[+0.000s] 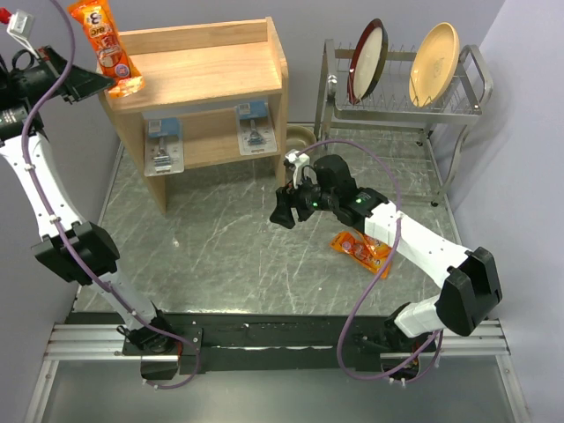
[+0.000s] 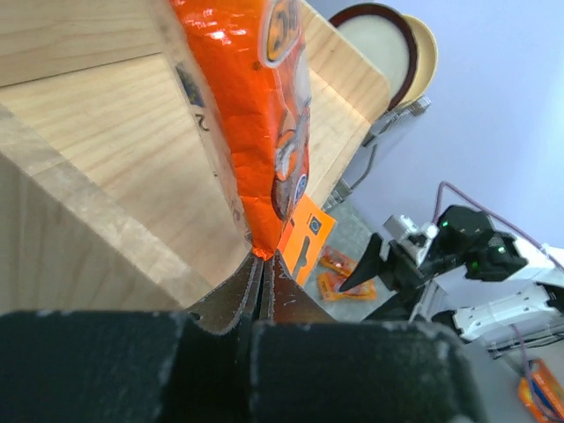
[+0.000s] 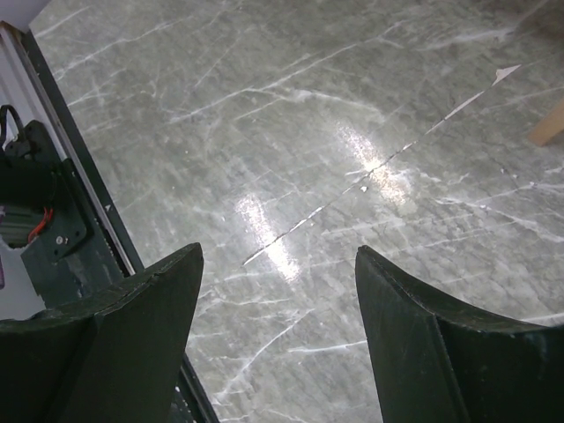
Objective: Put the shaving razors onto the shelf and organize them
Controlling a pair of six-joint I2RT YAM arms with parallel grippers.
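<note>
Two blue-white razor packs [image 1: 164, 141] on the shelf's [image 1: 211, 75] lower tier, left hand [image 1: 95, 85] clenched on an orange pack [image 1: 106, 40] at the top tier's left end, right hand [image 1: 284, 211] released over the table [image 1: 220, 256], other orange packs [image 1: 359, 248] to its right

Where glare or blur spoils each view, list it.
Right wrist: two white glare patches on the marble table. Left wrist: shiny highlights on the orange pack, and the left gripper housing in the foreground is dark and blurred. Top external: even light, sharp, only a faint sheen on the table.
</note>
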